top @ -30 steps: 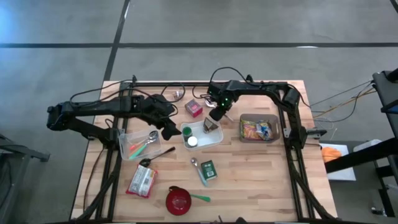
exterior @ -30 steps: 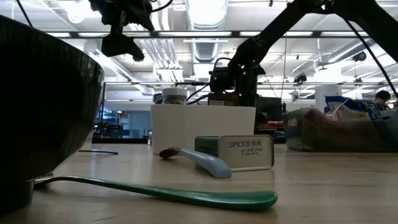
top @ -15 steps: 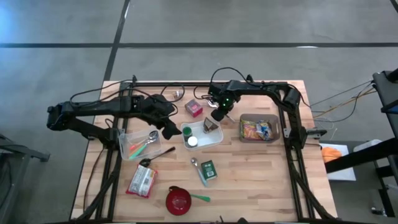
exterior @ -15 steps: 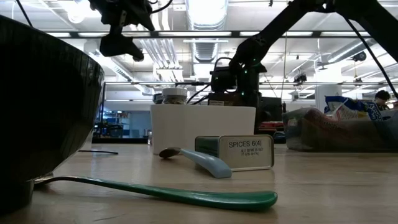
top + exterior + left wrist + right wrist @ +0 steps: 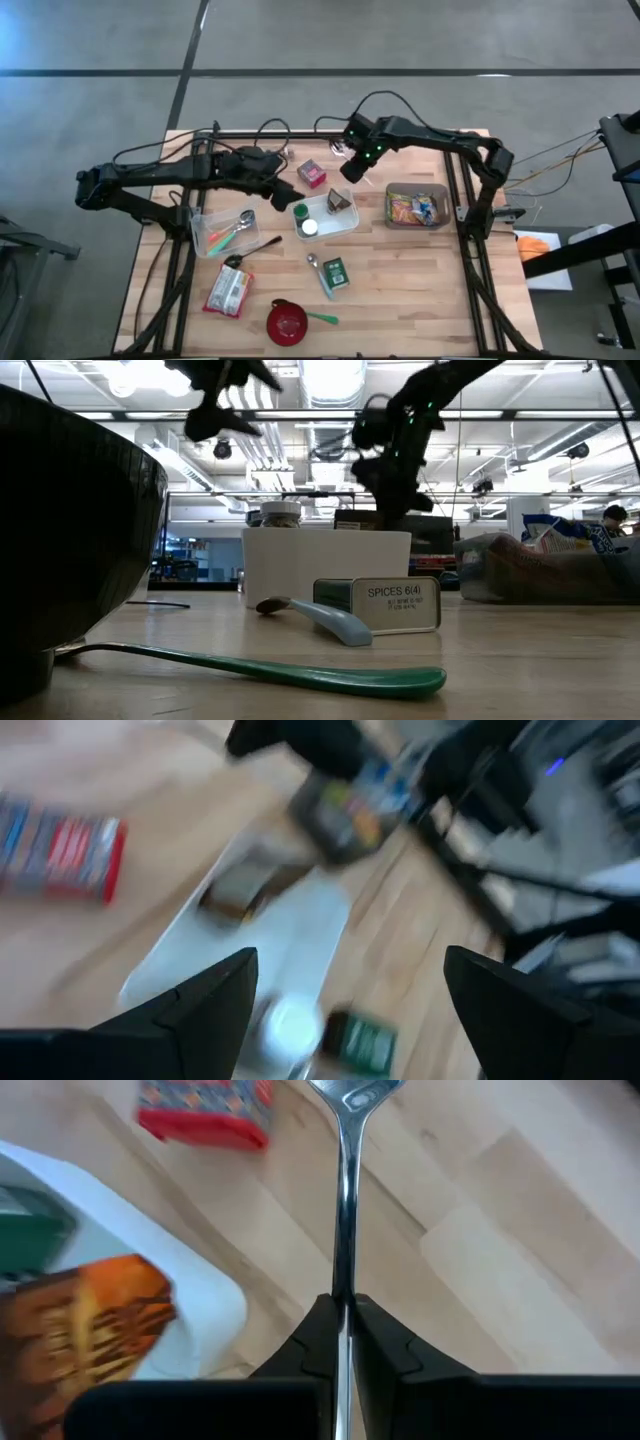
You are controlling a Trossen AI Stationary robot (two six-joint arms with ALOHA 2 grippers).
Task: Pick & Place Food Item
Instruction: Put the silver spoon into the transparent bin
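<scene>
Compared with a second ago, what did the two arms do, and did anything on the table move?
The right gripper rose from the table just behind the white tray and pulled back toward the table's far edge, shut on a thin metal utensil. The left gripper, open, shifted slightly toward the tray. The tray, the spice tin and the red bowl stayed put.

Bare wood lying open along the table's [image 5: 420, 300] right front, white tray [image 5: 345, 222] sitting in the middle, red box [image 5: 312, 174] crowding behind it, snack bin [image 5: 416, 206] blocking the right side, spice tin [image 5: 335, 272] and red bowl [image 5: 286, 322] standing in front.
</scene>
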